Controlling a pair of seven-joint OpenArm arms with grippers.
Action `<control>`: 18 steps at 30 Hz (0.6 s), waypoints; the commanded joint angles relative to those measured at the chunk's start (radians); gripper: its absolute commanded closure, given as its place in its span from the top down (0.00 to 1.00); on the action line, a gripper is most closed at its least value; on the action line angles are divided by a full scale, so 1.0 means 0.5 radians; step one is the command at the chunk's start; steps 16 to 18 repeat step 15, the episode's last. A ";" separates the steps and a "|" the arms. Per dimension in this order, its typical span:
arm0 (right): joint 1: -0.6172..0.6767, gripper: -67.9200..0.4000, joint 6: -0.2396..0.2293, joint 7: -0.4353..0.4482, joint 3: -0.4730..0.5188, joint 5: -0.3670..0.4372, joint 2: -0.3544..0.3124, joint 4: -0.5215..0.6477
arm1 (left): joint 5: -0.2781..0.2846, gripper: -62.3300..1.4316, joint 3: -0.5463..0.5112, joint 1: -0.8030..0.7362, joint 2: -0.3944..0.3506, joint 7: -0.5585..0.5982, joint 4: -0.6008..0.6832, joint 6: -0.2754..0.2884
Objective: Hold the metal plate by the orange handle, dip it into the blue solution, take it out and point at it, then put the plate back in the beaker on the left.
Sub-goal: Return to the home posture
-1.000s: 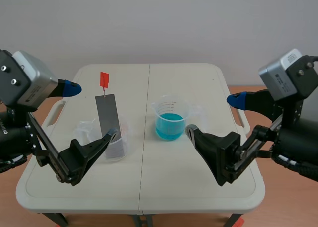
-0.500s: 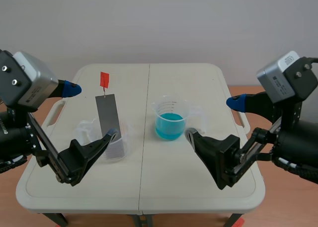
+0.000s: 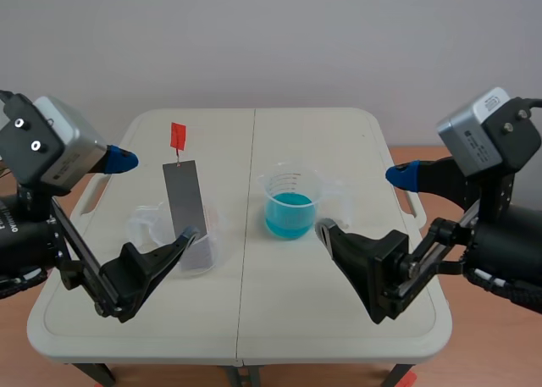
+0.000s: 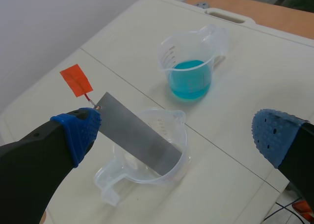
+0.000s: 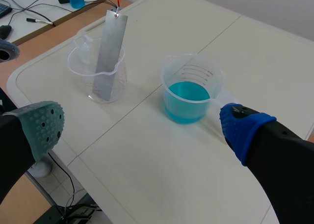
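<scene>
Plain wall behind, white table (image 3: 296, 311) up front, and honestly not much has happened over the last second. The left arm has sagged a touch down and toward the left edge of the frame, its lower finger sliding a bit lower in front of the left beaker (image 3: 151, 224), while the right arm has nudged slightly inward and then stopped. Plate (image 3: 185, 196), handle (image 3: 178, 136) and blue beaker (image 3: 290, 202) haven't budged. So I'd say the task hasn't really started: the plate leans in the left beaker at centre-left, with the handle sticking up above it, untouched. Left gripper (image 3: 155, 196) is spread wide with nothing in it, one pad out by the table's left edge and the other low by the beaker. Right gripper (image 3: 364, 201) is wide open too, straddling the space right of the blue beaker. Room-wise, the strip between the two beakers and the whole near half of the table look free. The tight spot is that lower left finger, close to the beaker wall, so a sloppy reach for the handle could tip it.
</scene>
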State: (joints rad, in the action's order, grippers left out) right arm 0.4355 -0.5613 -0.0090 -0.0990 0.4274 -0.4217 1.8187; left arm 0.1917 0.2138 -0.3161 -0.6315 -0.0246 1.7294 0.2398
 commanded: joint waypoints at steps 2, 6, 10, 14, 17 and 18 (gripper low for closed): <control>-0.024 0.98 0.002 0.021 0.031 0.014 -0.009 0.035 | 0.014 1.00 -0.009 0.000 0.010 -0.007 0.011 -0.002; -0.024 0.98 0.002 0.022 0.031 0.014 -0.009 0.035 | 0.014 1.00 -0.009 0.000 0.010 -0.005 0.011 -0.002; -0.024 0.98 0.002 0.022 0.031 0.014 -0.009 0.035 | 0.014 1.00 -0.009 0.000 0.010 -0.005 0.011 -0.002; -0.024 0.98 0.002 0.022 0.031 0.014 -0.009 0.035 | 0.014 1.00 -0.009 0.000 0.010 -0.005 0.011 -0.002; -0.024 0.98 0.002 0.022 0.031 0.014 -0.009 0.035 | 0.014 1.00 -0.009 -0.001 0.010 -0.006 0.011 -0.002; -0.024 0.98 0.002 0.022 0.031 0.014 -0.009 0.035 | 0.014 1.00 -0.009 -0.001 0.010 -0.006 0.011 -0.002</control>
